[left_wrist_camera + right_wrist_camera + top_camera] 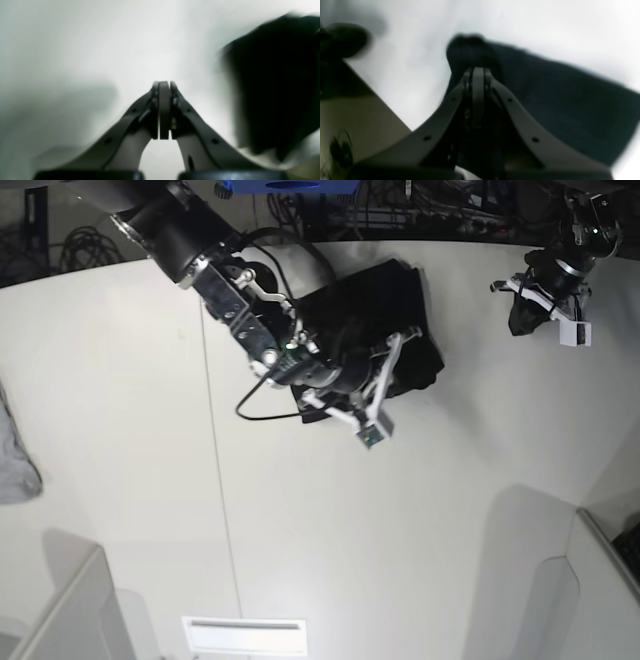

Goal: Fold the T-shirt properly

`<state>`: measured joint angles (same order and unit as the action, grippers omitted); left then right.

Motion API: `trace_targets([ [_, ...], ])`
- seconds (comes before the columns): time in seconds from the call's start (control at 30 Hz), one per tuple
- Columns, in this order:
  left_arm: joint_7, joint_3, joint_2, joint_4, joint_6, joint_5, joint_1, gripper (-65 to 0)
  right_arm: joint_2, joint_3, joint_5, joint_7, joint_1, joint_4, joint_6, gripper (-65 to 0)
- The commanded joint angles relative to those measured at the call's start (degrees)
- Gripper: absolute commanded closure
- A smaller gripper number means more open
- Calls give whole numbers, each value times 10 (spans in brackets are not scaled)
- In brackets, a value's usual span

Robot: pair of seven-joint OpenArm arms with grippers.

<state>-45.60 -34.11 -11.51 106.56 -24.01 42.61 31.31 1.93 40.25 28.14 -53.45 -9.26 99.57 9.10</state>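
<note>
The T-shirt (385, 310) lies at the far side of the white table (150, 480), and from the base view it is already a small dark bundle with several layers, not spread flat. I judge that most of the folding is done. What remains seems to be the last fold or some tidying, because the near edge of the bundle is bumpy and the shape is not a clean rectangle. The right gripper (372, 395) is over the near edge of the bundle. In its wrist view the jaws are pressed together, and black cloth (557, 100) shows around the tips. The picture is blurred and I cannot tell for sure if cloth is between the tips. The left gripper (545, 305) is well apart from the shirt, near the far corner of the table. In its wrist view the left gripper (164, 110) has its jaws together with nothing between them, and only a dark blurred mass shows at the side. A light grey cloth (15, 465) lies at the table's other edge, far from the work.
</note>
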Motion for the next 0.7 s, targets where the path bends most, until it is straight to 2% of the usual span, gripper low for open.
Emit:
trace_targets([
  [0.0,12,-3,-8,11,-1,24,2,0,3,-33,0,-3,-1,35,0,0],
  [0.07,12,-2,-13,11,-1,53,2,-21,21,-79,3,-24,9,79,0,0],
  [0.17,12,-2,-9,12,-1,82,-1,-239,62,-100,3,-26,26,117,0,0],
  [0.27,12,21,-11,12,-1,115,-3,-436,83,-146,3,-15,59,123,0,0],
  [0.37,12,64,-13,10,-1,129,-16,-559,103,-181,3,28,95,123,-2,0],
  [0.47,12,97,-8,0,-1,128,-29,-579,121,-194,3,54,118,123,-2,0],
  [0.67,13,155,-7,-37,3,127,-58,-579,138,-194,3,61,136,123,-2,0],
])
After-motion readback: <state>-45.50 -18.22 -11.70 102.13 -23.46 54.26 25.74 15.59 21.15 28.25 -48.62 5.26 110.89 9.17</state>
